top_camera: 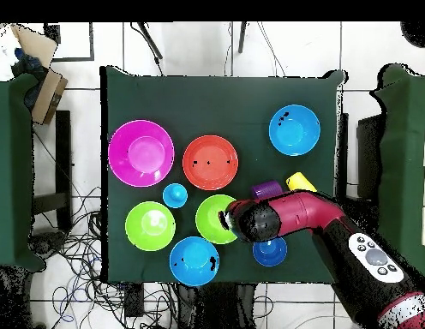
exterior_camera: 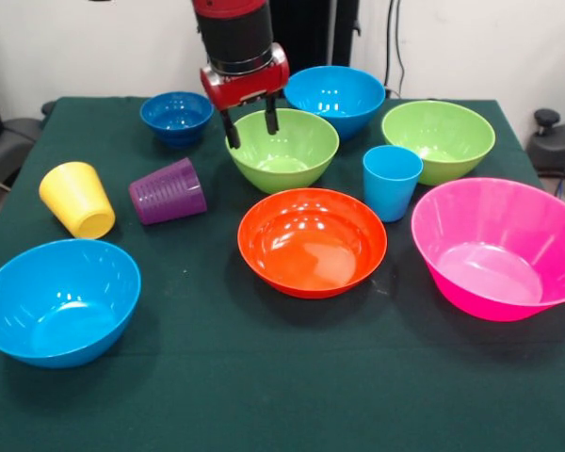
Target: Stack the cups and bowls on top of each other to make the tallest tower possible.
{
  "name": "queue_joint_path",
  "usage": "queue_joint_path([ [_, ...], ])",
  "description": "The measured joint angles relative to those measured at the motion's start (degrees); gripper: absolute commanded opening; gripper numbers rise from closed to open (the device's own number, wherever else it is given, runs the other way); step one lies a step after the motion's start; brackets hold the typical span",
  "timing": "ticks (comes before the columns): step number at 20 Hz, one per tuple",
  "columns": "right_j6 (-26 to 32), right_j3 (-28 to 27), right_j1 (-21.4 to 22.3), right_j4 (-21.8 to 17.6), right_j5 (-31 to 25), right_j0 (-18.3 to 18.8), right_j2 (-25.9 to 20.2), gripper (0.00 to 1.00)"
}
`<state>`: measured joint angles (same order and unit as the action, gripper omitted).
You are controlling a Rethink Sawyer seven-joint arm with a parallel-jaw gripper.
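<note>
My gripper (exterior_camera: pixel 251 127) is open and empty. Its fingers hang at the far left rim of a lime green bowl (exterior_camera: pixel 282 151), one outside the rim and one over it. A second lime green bowl (exterior_camera: pixel 438 139) stands at the right. A small dark blue bowl (exterior_camera: pixel 177 117) and a light blue bowl (exterior_camera: pixel 334 97) stand at the back. An orange bowl (exterior_camera: pixel 312 241), a large pink bowl (exterior_camera: pixel 499 247) and another light blue bowl (exterior_camera: pixel 58 301) stand nearer. A light blue cup (exterior_camera: pixel 391 182) stands upright. The yellow cup (exterior_camera: pixel 77 199) and the purple cup (exterior_camera: pixel 168 191) lie on their sides. Nothing is stacked.
The dark green table (exterior_camera: pixel 264 395) holds all of it. In the overhead view my arm (top_camera: pixel 284 218) reaches over the small dark blue bowl (top_camera: pixel 270 251) and covers part of the lime green bowl (top_camera: pixel 212 218). Cables and chairs surround the table.
</note>
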<state>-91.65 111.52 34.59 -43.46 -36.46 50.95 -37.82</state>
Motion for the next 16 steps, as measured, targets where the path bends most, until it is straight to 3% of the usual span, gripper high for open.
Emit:
queue_joint_path([
  [16,1.34,-0.06,-3.47,-3.87,-0.01,0.49,-1.07,1.00],
])
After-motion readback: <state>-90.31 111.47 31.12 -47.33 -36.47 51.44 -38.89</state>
